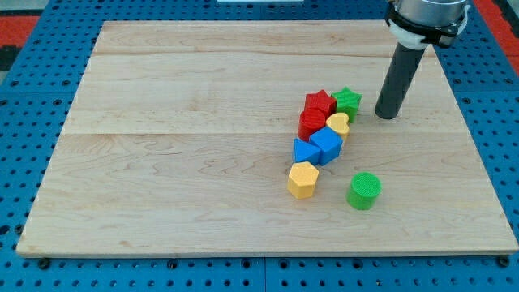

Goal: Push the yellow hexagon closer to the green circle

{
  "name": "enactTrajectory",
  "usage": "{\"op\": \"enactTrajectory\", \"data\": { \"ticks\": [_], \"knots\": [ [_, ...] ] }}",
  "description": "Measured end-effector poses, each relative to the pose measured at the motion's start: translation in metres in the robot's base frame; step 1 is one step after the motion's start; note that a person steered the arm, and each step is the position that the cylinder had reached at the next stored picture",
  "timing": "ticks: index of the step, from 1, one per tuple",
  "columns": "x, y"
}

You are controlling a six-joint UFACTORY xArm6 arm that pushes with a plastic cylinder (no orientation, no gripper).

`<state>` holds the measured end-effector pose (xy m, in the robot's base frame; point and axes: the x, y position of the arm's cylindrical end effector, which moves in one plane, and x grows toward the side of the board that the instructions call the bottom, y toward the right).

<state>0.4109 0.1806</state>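
Camera view, tip: my tip rests on the wooden board at the view's upper right, just right of the green star; bare rod, no jaws, grasps nothing, touches no block.
Camera view, task block: yellow hexagon sits at the bottom of the block cluster, just below the blue triangle-like block.
Camera view, goal: green circle stands alone, near the hexagon, to its right and slightly lower; clear gap btwn them.
Camera view, cluster: red star, red block of unclear shape, small yellow block, blue cube, packed in a diagonal chain above the hexagon.
Risk 1: tip is on the wrong side; a direct path to the hexagon's left face probably ploughs thru the cluster and scatters it.
Risk 2: route along the right side may clip the green circle and shove it away, widening the gap.
Risk 3: off-centre contact w/ the hexagon likely spins it, so it slides past the circle rather than toward it.
Risk 4: push too long knocks the circle onward.
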Motion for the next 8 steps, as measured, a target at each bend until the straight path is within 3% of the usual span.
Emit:
{"op": "enactTrajectory", "data": {
  "ticks": [2,4,6,7,8],
  "knots": [
    [0.0,0.005],
    [-0.046,-0.01],
    [-0.099,-0.163],
    [-0.068,-0.256],
    [0.029,-0.321]
  ]
}}
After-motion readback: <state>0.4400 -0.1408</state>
